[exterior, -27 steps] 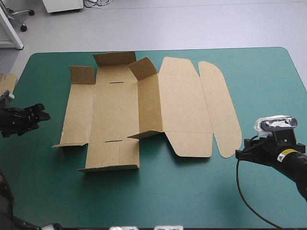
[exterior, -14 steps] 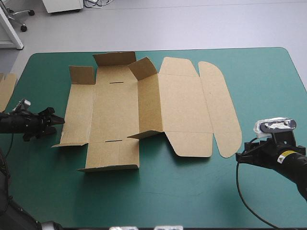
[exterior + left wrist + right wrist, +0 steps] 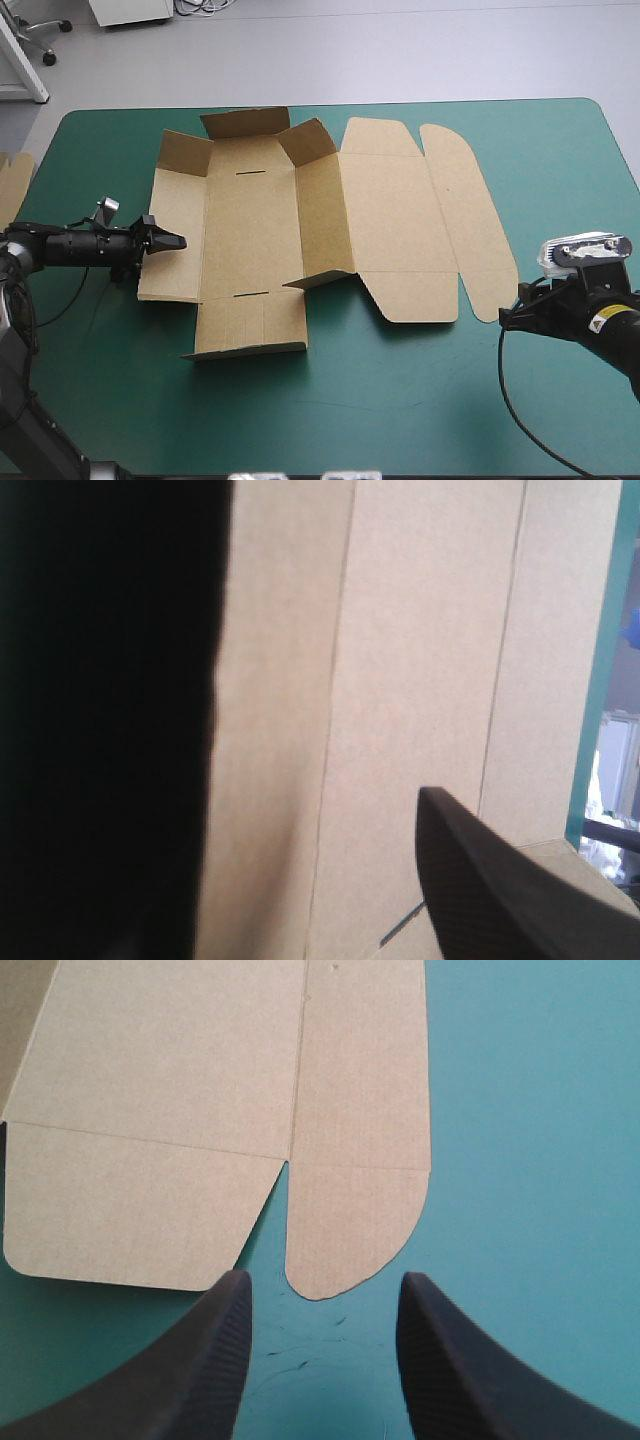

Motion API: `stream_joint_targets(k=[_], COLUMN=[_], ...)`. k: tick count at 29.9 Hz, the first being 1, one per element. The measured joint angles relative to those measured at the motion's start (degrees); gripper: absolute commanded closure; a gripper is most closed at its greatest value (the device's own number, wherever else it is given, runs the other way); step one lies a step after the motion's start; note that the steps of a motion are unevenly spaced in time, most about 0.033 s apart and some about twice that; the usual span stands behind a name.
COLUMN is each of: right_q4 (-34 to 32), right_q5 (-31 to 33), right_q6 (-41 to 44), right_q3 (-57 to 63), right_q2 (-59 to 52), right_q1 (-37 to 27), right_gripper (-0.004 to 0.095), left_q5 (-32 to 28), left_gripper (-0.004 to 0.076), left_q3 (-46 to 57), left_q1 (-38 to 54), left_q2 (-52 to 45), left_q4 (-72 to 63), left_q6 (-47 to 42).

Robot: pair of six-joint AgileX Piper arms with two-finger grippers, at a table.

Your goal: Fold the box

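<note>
The brown box lies as a cut sheet on the teal-green cover, its lid panel flat to the right. The small flaps at its far end stand up. My left gripper reaches in level from the left, its tips at the sheet's left wall panel. In the left wrist view its black fingers stand apart, open, and the box fills the picture close ahead. My right gripper is open well above the cover, just short of the lid's rounded tab. In the high view the right gripper sits off the sheet's near right corner.
An edge of more brown board shows at the table's left edge. Bare teal-green cover runs along the near side in front of the box and to its right.
My left gripper has travelled right from the table's left side to the box's left wall panel. The whole sheet has slid a little to the right. The right gripper barely shifted.
</note>
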Motion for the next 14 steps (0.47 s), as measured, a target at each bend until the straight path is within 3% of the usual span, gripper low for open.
stream_joint_targets(k=[5, 9, 11, 14], right_q4=[-0.21, -0.23, -0.23, -0.23], right_q5=[0.00, 0.00, 0.00, 0.00], right_q6=[-0.26, -0.38, -0.46, -0.46], right_q3=[-1.00, -1.00, -1.00, -1.00], right_q2=[0.00, 0.00, 0.00, 0.00], right_q1=[0.00, 0.00, 0.00, 0.00], right_gripper=[0.0472, 0.0482, 0.0482, 0.0484], left_q5=[-0.67, -1.08, -1.12, -1.51], left_gripper=[0.0345, 0.0554, 0.0710, 0.0738], left_q3=[0.19, 0.19, 0.19, 0.26], left_q1=[-1.03, -1.03, -1.06, -1.10], left_q2=[0.41, 0.47, 0.33, -0.20], left_q4=[-2.48, -2.72, -2.16, -0.98], left_q6=[1.38, 1.13, 0.97, 1.06])
